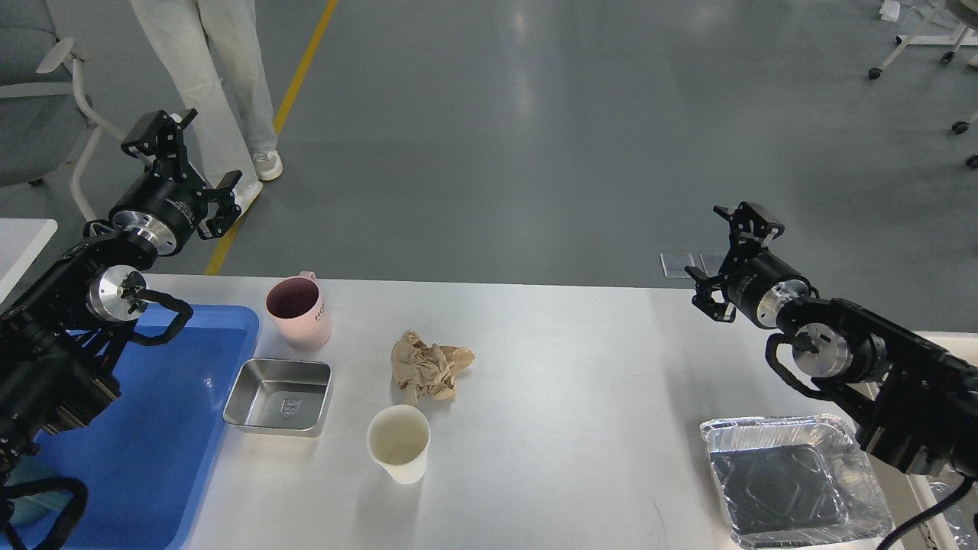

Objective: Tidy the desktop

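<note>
Desktop (581,367) fills lower half of frame, matte white-grey, far edge running across mid-frame.

Both arms raised, clear of the surface. Looks like a ready pose; nothing picked yet by the look of it.
- Left gripper (187,164), upper left of frame, over floor beyond the table edge. Fingers spread wide, nothing between them.
- Right gripper (730,256), right of centre, near far table edge. Fingers parted, also empty.

Items on desktop, centre-left cluster:
- Pink mug (299,312), upright, empty as far as seen, just beside blue tray's far corner.
- Steel dish (279,396), shallow, rectangular, empty, just right of the tray edge, in front of the mug.
- Crumpled brown paper (428,367), mid-table, right beside the white cup. Probably rubbish.
- White paper cup (399,443), upright, open end up, near the paper, below it in frame.

Blue tray (176,428), lower left, teal-green item in its near left; left arm hides part. Likely the drop spot for mug & dish, judging by closeness.
Foil tray (791,477), lower right, empty, dark base. Poss. for the rubbish; cannot confirm.

Obstructions: cluster is tight; mug & dish sit near each other, so a grasp on one risks nudging the other. Cup is light, tips easily. Right arm's forearm hangs over foil tray's right side.

Surroundings: person's legs (221,84) top left on grey floor by yellow line (306,57). Chair (46,84) far left.
</note>
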`<state>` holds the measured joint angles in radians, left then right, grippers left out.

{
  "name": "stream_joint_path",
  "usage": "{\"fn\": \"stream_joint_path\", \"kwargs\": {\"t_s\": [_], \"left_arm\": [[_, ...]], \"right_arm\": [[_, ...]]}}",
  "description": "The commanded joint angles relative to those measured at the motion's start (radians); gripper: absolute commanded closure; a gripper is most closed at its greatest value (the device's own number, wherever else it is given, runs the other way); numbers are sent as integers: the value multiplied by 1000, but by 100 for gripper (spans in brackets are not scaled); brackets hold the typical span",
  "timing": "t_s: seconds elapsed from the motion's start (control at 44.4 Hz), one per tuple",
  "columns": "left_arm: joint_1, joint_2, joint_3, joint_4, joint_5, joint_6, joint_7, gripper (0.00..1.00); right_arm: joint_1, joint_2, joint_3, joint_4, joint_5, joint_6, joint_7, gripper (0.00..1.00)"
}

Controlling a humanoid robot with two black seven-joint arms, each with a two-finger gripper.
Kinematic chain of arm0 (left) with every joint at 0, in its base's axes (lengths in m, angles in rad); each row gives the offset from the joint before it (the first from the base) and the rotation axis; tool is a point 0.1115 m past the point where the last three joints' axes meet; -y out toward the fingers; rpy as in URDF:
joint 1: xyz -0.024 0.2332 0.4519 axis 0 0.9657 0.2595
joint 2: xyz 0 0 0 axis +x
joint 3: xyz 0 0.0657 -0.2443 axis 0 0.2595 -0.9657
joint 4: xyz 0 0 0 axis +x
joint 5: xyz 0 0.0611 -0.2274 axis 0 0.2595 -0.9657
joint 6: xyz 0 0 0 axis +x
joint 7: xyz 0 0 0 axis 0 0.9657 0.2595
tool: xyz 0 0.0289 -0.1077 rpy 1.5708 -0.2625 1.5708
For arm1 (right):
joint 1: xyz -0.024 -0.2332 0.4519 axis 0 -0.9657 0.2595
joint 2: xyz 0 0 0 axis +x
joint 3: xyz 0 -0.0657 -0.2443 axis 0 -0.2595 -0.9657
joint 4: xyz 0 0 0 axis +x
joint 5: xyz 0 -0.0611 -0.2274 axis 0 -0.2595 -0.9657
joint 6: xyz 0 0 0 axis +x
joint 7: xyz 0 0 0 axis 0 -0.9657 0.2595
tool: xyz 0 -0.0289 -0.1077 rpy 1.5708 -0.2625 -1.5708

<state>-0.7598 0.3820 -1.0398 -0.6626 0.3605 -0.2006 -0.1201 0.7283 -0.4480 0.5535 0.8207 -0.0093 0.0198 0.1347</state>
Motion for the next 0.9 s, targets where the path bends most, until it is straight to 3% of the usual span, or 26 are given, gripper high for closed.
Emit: {"fn": "stream_joint_path", "kwargs": {"t_s": [0.0,0.473,0.878], "left_arm": [[2,-8,-26,1,0,1,0,3],[2,-5,-25,1,-100,0,0,3],[34,-31,3,-35,-97,-75,4,2]], "right_arm": [[-1,0,-1,-3,0,-9,-1,0],[-3,3,-7,-3,-1,-17,-3,0],[-3,-1,-32,-3,-1,-18,-4,0]]}}
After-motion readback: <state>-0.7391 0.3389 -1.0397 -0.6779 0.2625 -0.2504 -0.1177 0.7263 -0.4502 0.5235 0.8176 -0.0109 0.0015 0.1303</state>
